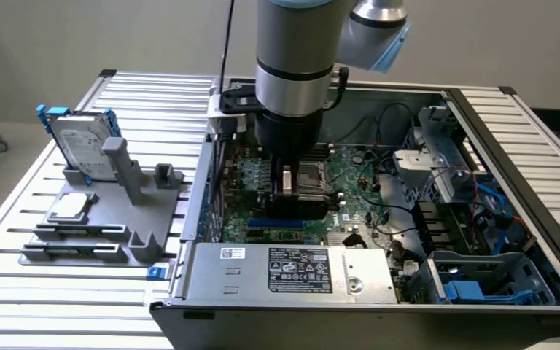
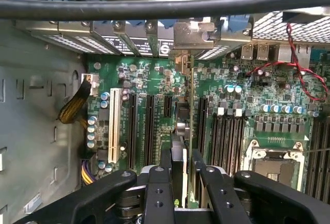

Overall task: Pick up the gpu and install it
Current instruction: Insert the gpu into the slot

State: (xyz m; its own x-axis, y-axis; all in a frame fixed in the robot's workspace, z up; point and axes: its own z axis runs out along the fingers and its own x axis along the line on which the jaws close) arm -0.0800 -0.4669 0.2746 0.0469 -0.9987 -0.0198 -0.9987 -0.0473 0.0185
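Note:
Seen edge-on in the wrist view, the gpu [image 2: 190, 126] stands upright as a thin green card over the motherboard [image 2: 247, 100]. It runs between the black expansion slots [image 2: 149, 126], and its silver bracket [image 2: 193, 35] sits at the case's rear slot openings. My gripper [image 2: 185, 188] is shut on the card's near end, one black finger [image 2: 157, 182] on each side. In the exterior view my gripper [image 1: 294, 191] reaches down inside the open computer case [image 1: 513, 146], low over the board. Whether the card's edge sits in a slot I cannot tell.
Outside the case on the exterior view's left, a grey fixture [image 1: 125, 186] carries a silver hard drive with blue rails [image 1: 81, 146] and a square CPU chip [image 1: 71, 208]. Inside are the power supply [image 1: 280, 270], a CPU socket [image 2: 273, 164], a white slot [image 2: 114, 126] and red wires [image 2: 301, 77].

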